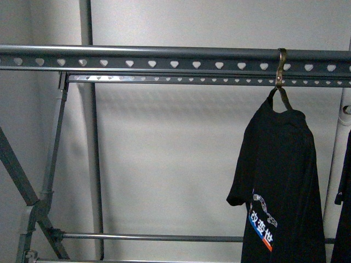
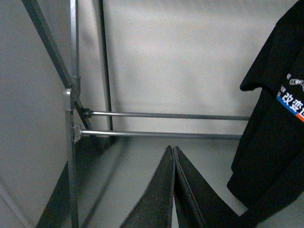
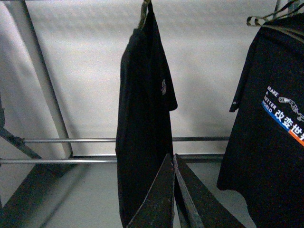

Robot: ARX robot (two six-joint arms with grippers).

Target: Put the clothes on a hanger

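The black T-shirt (image 1: pixel 279 181) with a blue, white and orange print hangs from a brass hook (image 1: pixel 281 68) on the top rail of the grey rack (image 1: pixel 164 57), at the right. It also shows in the left wrist view (image 2: pixel 275 118). My left gripper (image 2: pixel 174 148) is shut and empty, below and beside the shirt, clear of it. My right gripper (image 3: pixel 172 156) is shut and empty in front of a dark garment (image 3: pixel 142 118) hanging edge-on. A printed black T-shirt (image 3: pixel 270 133) hangs beside it. Neither gripper shows in the front view.
Another dark garment (image 1: pixel 345 208) hangs at the far right edge. The rack's crossed legs (image 1: pixel 22 181) stand at the left, with low cross bars (image 2: pixel 166 115) behind. A second punched rail (image 1: pixel 181 79) runs behind the top rail. A white wall is behind.
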